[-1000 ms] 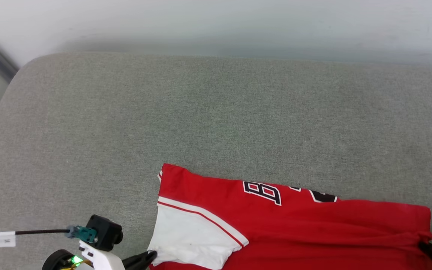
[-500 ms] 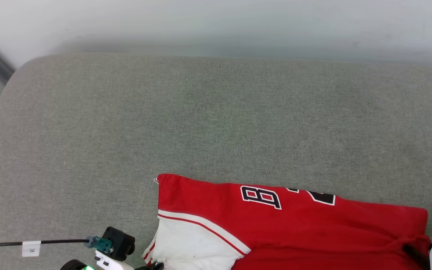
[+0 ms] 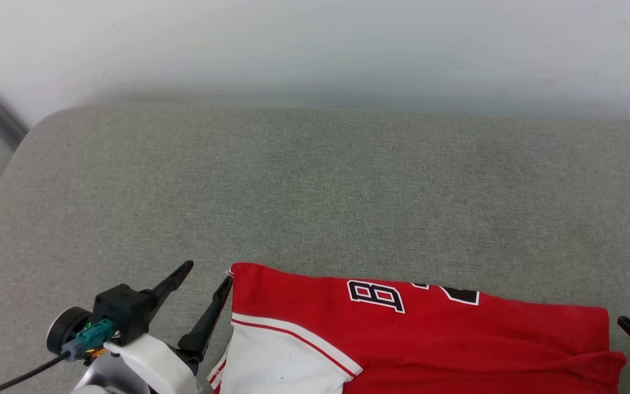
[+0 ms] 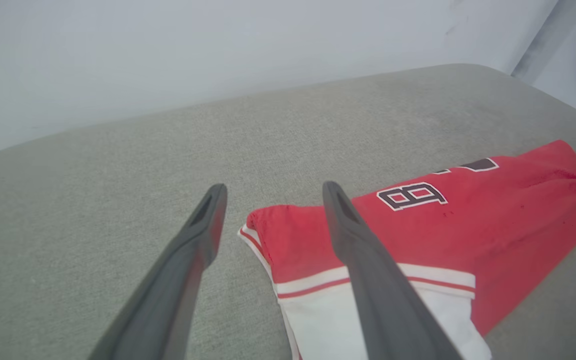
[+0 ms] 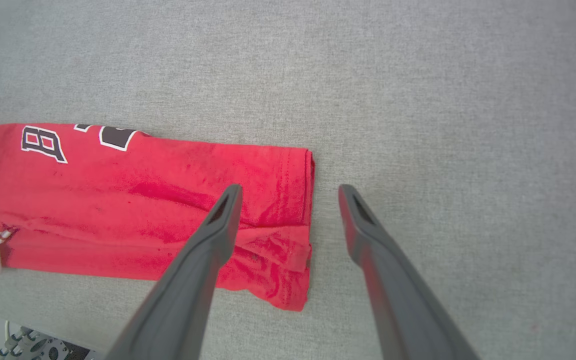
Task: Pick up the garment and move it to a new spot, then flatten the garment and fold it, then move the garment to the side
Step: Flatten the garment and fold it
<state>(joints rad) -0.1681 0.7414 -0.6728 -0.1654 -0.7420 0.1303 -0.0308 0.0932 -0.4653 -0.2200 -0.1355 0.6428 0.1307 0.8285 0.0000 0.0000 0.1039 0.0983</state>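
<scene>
As it lies folded into a long red band, the garment spans from 6 o'clock to 4 o'clock at the bottom of the head view. Its white sleeve is at the 6 o'clock end, and black-and-white lettering runs along its far edge. It rests on a grey cushion.

At 7 o'clock, just beside the sleeve end, the left gripper has its fingers spread and holds nothing. At 4 o'clock the right gripper is likewise spread wide and empty, straddling the hem edge in its wrist view. A pale wall runs along 12 o'clock.
</scene>
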